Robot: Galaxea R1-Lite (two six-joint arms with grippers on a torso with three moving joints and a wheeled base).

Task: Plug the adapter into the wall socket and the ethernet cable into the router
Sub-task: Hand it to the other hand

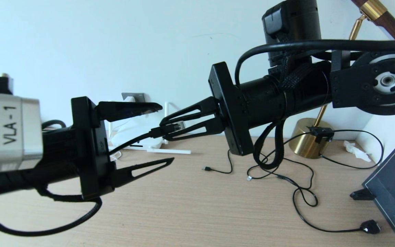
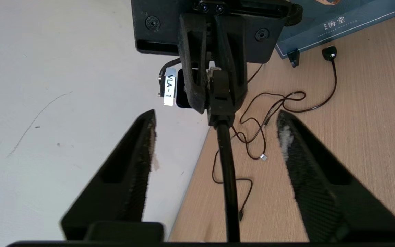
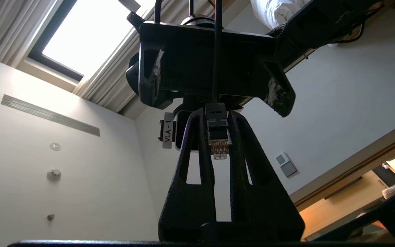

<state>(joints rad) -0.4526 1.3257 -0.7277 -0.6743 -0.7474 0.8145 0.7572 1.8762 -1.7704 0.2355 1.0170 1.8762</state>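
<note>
Head view: we see both black grippers facing each other above the pale wooden desk [image 1: 197,212], in front of the white wall.
Left gripper [image 1: 165,133]: our fingers stand wide apart, one above and one below the cable, touching nothing.
Right gripper [image 1: 165,128]: our two slotted fingers are pressed together on the connector of the thick black ethernet cable [image 1: 132,140], with the clear tip pointing back toward the wrist.
Cable run: from the connector the cable passes between our left fingers and on toward the left wrist.
Left wrist view: we see the cable [image 2: 227,171] running straight through the gap between the open fingers [image 2: 139,154] to the right gripper [image 2: 214,103], which clamps the plug.
Right wrist view: the gold contacts of the plug [image 3: 218,144] show between the closed fingers [image 3: 197,161].
Router: the flat white box with slim stick antennas [image 1: 132,132] sits on the desk against the wall, partly hidden behind our grippers.
Wall socket: the dark grey square plate [image 1: 134,97] is on the wall just above the router.
Adapter: something white sits at the plate; we cannot tell what.
Desk clutter: thin black cables [image 1: 300,185] lie tangled near a brass lamp base [image 1: 307,137].
</note>
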